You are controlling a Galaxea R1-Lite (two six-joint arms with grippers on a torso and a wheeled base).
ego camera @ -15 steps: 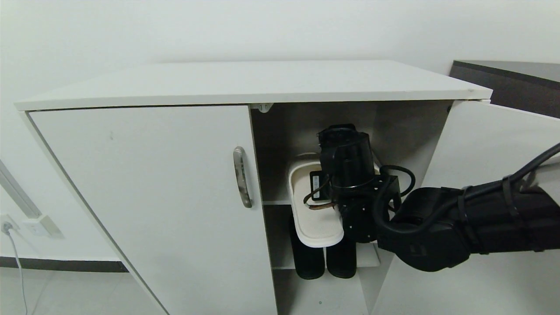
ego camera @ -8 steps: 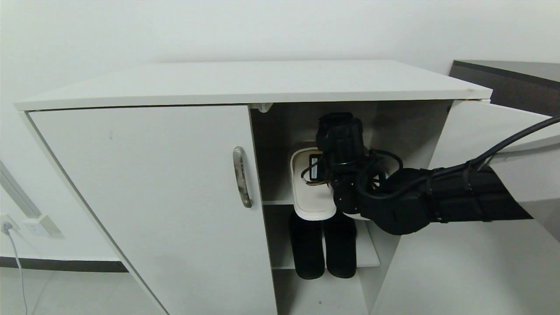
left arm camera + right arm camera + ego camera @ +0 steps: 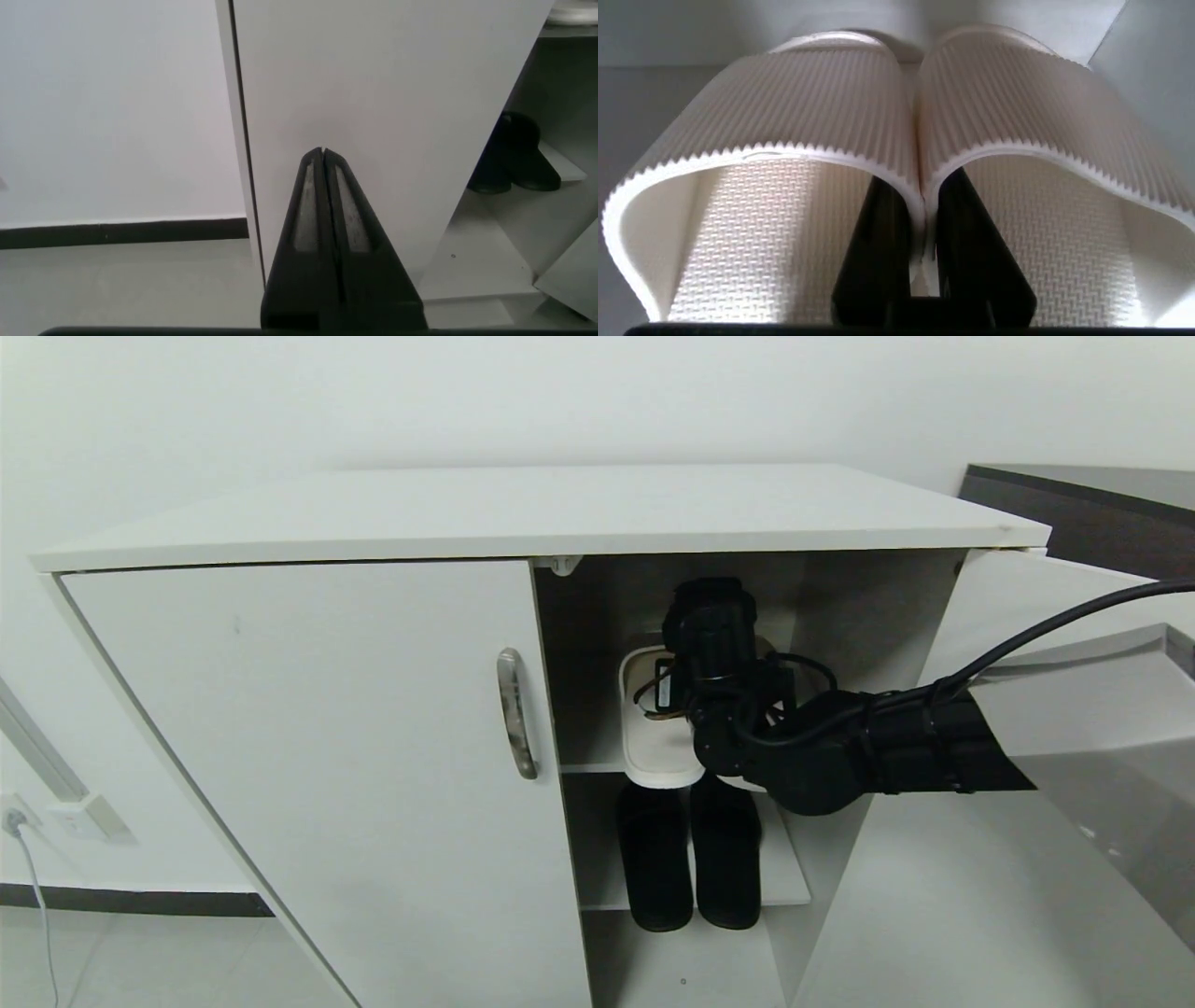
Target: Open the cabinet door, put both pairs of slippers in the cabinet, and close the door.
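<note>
White slippers (image 3: 653,756) pushed deeper, right one mostly hidden

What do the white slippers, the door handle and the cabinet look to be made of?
White slippers: likely soft foam or rubber, matte; ribbed straps, textured footbeds.
Handle: seemingly brushed metal, dull grey sheen.
Cabinet: probably laminated board, smooth matte white, flat panels.
</note>
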